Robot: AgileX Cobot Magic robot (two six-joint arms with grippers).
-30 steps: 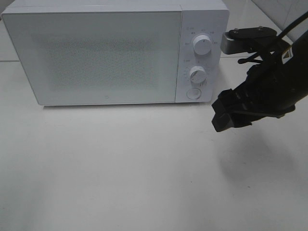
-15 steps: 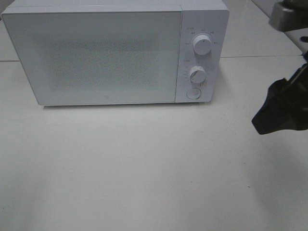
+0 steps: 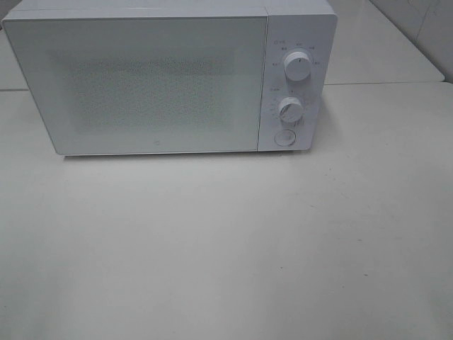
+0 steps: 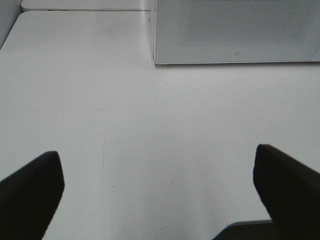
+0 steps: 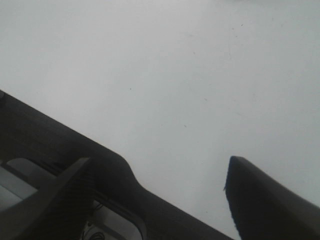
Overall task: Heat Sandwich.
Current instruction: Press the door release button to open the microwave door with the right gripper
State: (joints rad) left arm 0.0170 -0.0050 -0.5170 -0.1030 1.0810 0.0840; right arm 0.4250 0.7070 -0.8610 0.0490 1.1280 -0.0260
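My left pincer (image 4: 157,162) is spread wide, pinching nothing, above the table (image 4: 125,110). The shut microwave (image 4: 200,56) stands ahead. My right pincer (image 5: 157,167) gapes too. Where the sandwich is I cannot tell; the speckled door (image 4: 240,25) seems to hide the inside.

A white microwave (image 3: 156,78) stands on the white table (image 3: 226,248).

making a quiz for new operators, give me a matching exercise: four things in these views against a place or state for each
1. microwave door
2. upper knob
3. round button
4. left gripper

A. open, above the table
B. shut
C. lowest on the control panel
D. near the top of the control panel

Pairs: 1-B, 2-D, 3-C, 4-A
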